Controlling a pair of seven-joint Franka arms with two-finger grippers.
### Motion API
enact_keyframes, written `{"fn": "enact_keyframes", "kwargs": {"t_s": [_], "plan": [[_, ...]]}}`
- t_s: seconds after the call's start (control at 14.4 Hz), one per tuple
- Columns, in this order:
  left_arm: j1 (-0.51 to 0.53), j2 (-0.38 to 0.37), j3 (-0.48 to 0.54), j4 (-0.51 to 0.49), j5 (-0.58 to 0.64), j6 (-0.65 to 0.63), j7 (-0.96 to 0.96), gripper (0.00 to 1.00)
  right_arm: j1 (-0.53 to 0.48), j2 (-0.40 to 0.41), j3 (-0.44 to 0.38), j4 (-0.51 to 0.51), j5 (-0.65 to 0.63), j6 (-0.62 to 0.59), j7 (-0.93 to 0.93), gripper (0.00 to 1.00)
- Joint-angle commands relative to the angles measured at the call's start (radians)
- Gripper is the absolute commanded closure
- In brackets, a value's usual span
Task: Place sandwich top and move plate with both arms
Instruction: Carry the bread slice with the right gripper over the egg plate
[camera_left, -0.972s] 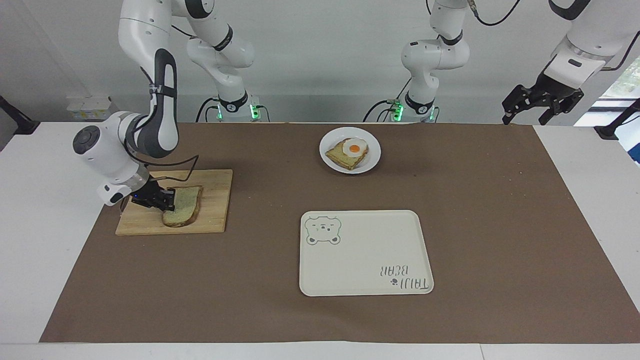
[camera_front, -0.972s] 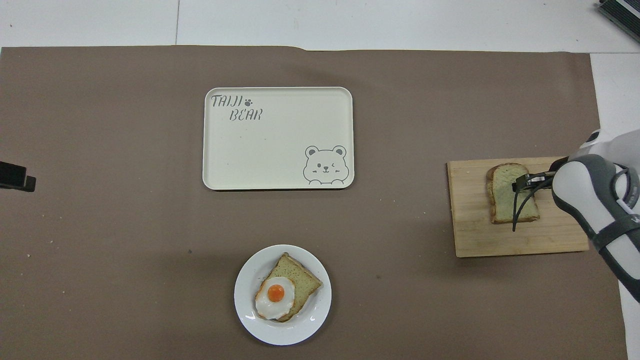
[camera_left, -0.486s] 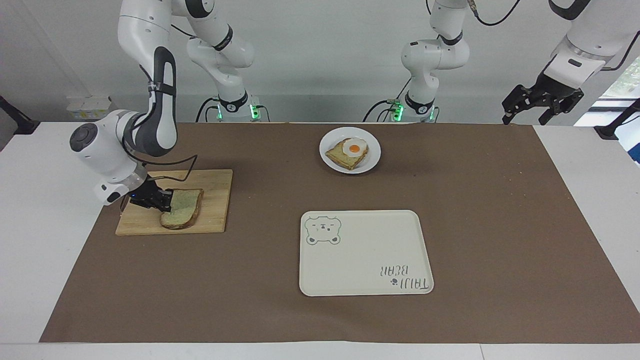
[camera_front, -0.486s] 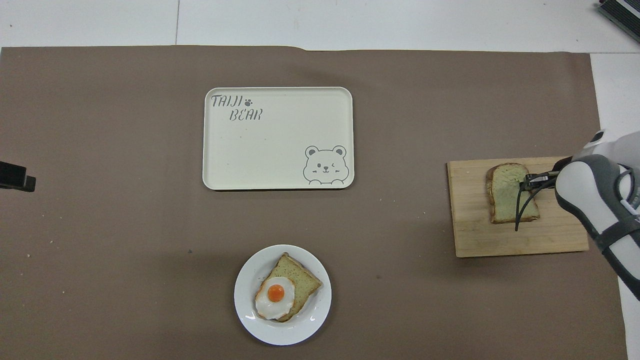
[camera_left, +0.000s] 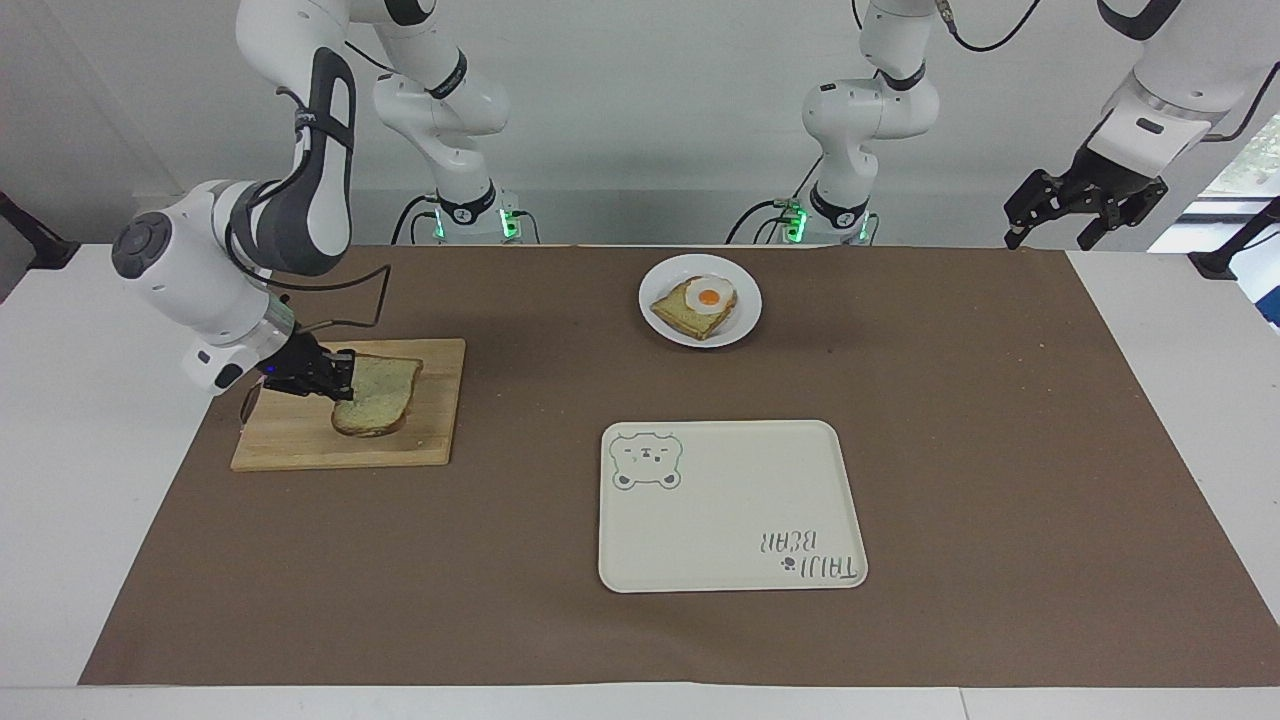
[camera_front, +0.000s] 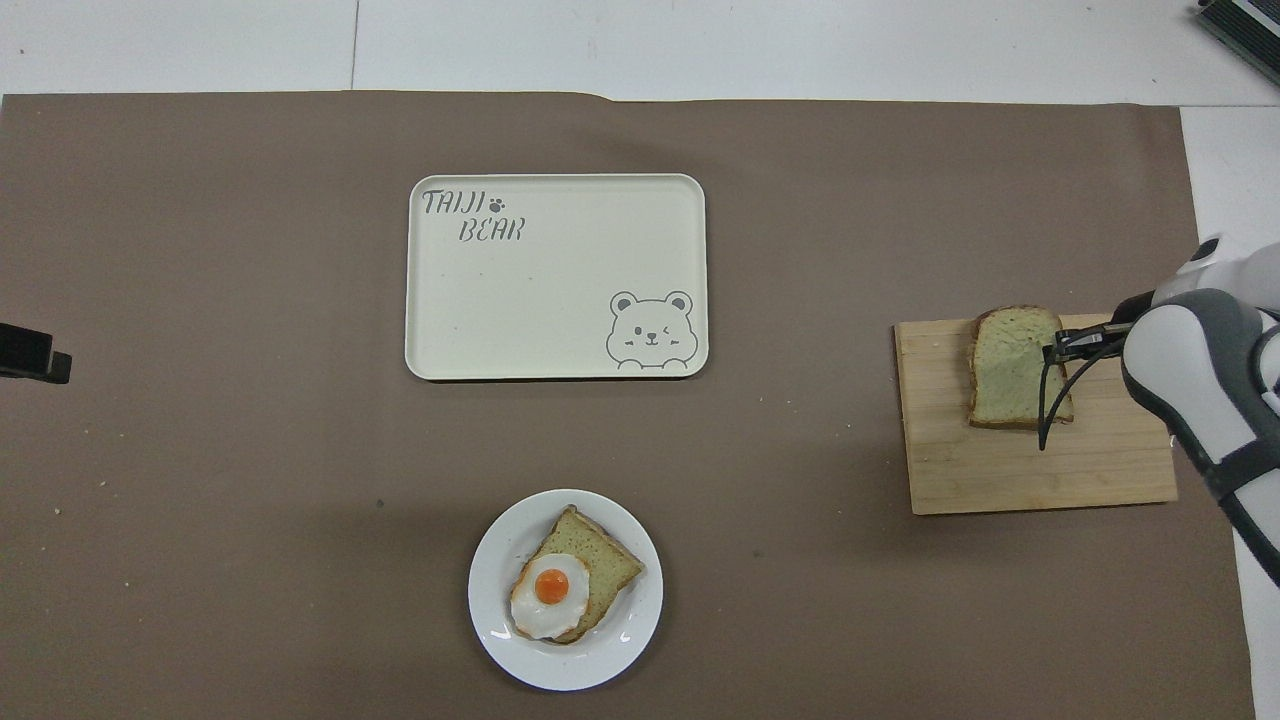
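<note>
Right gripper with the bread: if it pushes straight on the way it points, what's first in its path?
Probably nothing: the right gripper, shut on the sandwich top, points across the cutting board toward bare mat; depth is unclear.

This is a robotics lab set up as a mock kitchen: two white jointed arms (camera_left: 300, 150) bolted at the far edge of a white table (camera_left: 80, 480), brown paper (camera_left: 1000, 450) spread over it, plain grey wall, trailing cables, green status lights at the bases.
</note>
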Motion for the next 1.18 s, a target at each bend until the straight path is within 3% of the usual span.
{"fn": "enact_keyframes", "kwargs": {"t_s": [0.0,0.28,1.11], "plan": [[0.005,-0.013,-0.001,-0.007,-0.002,-0.003,-0.007,0.0,0.009,-0.022,0.024,0.011,0.024,-0.069,-0.008,1.0],[0.005,-0.013,-0.001,-0.007,-0.002,-0.003,-0.007,0.0,0.022,-0.039,0.045,0.005,0.089,-0.165,-0.007,1.0],[-0.002,-0.015,-0.003,-0.004,-0.002,-0.06,-0.011,0.0,0.34,-0.132,0.055,-0.132,0.095,-0.129,0.346,1.0]]}}
